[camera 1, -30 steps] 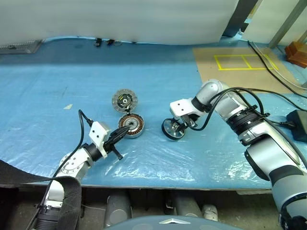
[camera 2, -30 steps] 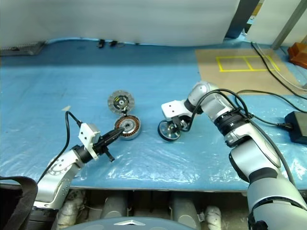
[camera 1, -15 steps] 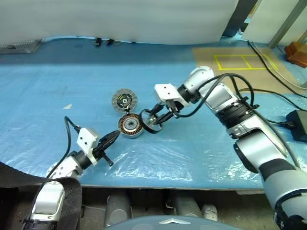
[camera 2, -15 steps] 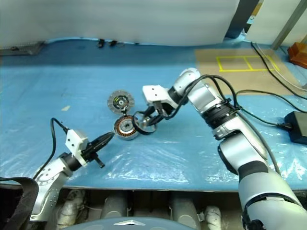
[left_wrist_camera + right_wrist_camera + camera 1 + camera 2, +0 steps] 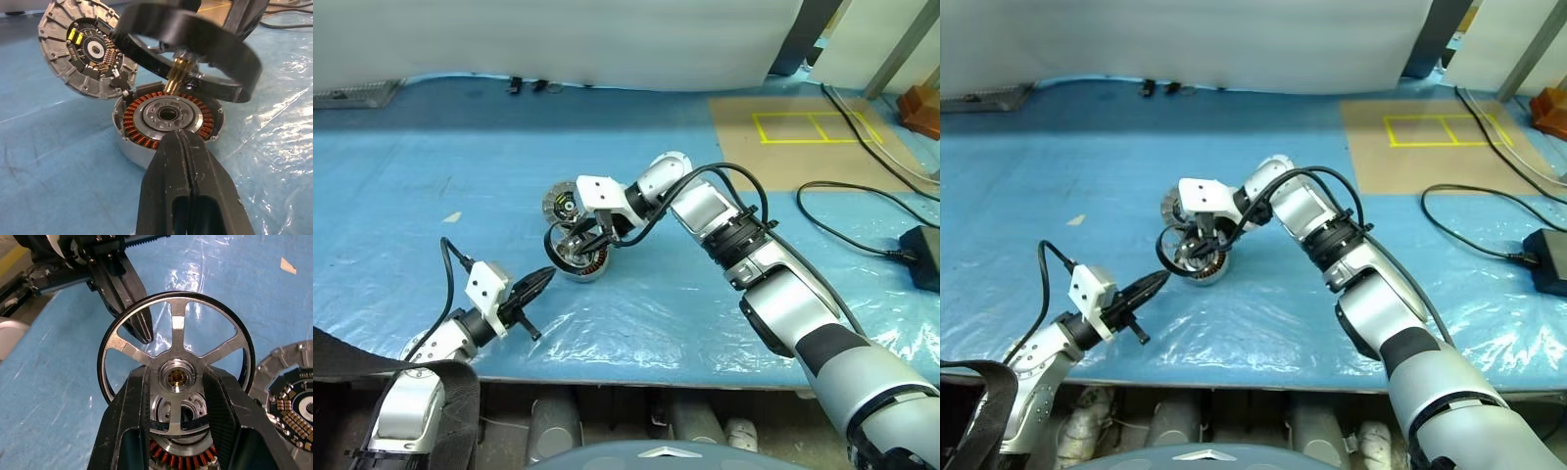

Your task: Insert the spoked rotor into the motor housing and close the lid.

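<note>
The motor housing [image 5: 582,264], a silver cup with copper windings, stands on the blue sheet. My right gripper [image 5: 176,378] is shut on the hub of the spoked rotor [image 5: 177,322] and holds it tilted just above the housing [image 5: 168,117], its brass shaft pointing down at the housing's centre. The lid [image 5: 560,204] lies behind the housing [image 5: 181,455] with its yellow-black face up, leaning on the rim in the left wrist view. My left gripper [image 5: 540,282] is shut and empty, its tip a little short of the housing's near side.
A brown board with yellow tape [image 5: 803,127] lies at the back right. Black cables [image 5: 862,191] and a black power brick [image 5: 925,257] sit at the right. The table's front edge [image 5: 636,380] runs close to my left arm.
My right gripper has carried the spoked rotor leftward, from the sheet right of the housing to just above it. My left gripper has drawn back slightly from the housing.
</note>
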You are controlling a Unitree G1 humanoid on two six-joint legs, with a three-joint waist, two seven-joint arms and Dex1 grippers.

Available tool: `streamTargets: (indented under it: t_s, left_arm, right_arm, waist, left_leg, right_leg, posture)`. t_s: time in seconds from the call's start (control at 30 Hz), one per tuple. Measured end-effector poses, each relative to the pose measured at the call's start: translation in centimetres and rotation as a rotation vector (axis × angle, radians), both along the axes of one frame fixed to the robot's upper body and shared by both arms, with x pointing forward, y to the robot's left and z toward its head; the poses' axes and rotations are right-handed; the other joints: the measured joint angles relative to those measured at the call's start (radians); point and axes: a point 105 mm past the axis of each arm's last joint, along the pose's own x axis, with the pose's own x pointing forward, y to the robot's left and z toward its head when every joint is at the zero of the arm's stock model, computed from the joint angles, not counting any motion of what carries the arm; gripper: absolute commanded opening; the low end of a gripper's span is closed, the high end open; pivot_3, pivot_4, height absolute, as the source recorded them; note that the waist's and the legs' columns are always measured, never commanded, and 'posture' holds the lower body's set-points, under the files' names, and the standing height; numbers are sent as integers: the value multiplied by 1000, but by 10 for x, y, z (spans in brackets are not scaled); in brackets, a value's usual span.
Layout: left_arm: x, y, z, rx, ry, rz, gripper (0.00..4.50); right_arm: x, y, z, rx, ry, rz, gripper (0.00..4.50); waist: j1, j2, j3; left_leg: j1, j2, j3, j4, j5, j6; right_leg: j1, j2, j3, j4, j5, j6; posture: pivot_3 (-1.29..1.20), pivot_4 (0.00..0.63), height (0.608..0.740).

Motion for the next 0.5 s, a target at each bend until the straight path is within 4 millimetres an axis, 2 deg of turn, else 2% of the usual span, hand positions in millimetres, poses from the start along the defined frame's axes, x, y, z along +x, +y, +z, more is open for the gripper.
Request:
streamTargets:
  t_s: [0.5]
  left_arm:
    - [0, -1, 0, 3, -3, -10, 0]
  right_arm:
    - [10, -7, -14, -65, -65, -24, 1198]
  waist:
    - [-1, 0, 0]
  left_leg:
    - [0, 0, 0, 0, 0, 0]
  right_leg:
    - [0, 0, 0, 0, 0, 0]
  posture:
    - [0, 150, 740]
